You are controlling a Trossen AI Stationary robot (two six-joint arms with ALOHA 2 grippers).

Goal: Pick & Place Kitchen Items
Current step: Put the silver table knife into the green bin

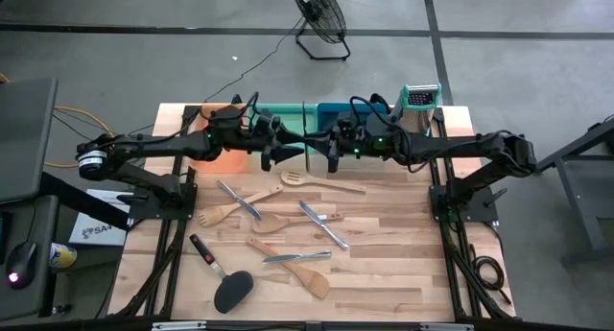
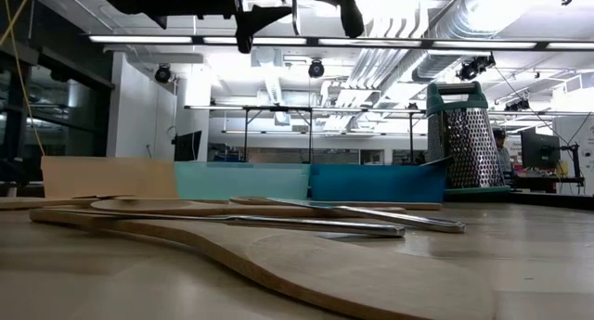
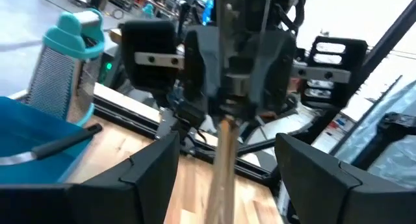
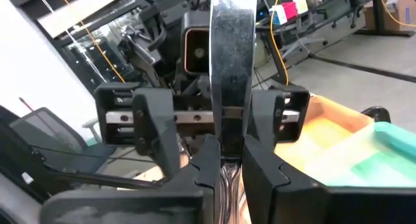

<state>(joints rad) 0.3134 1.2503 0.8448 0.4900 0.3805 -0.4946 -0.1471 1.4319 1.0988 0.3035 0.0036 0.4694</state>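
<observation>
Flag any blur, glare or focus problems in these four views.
Low view: near wooden spatula out of focus, ceiling lights blown out. Left wrist view: motion-blurred, box grater soft. Right wrist view: glare on the metal utensil. High view: evenly lit, sharp.

A pale butcher-block wooden table (image 1: 384,278) carries everything. Along its far edge stands a row of 3 shallow plastic trays, orange (image 1: 223,162), green (image 1: 286,114) and blue (image 1: 334,111), with a steel box grater with a teal top (image 1: 419,106) upright just beside the blue one. Scattered over the middle lie pale wooden spoons, spatulas and a fork (image 1: 219,214), slim silver metal cutlery (image 1: 322,224), and, near the front left, a black long-handled turner (image 1: 232,290) with a red mark (image 1: 205,253).
</observation>
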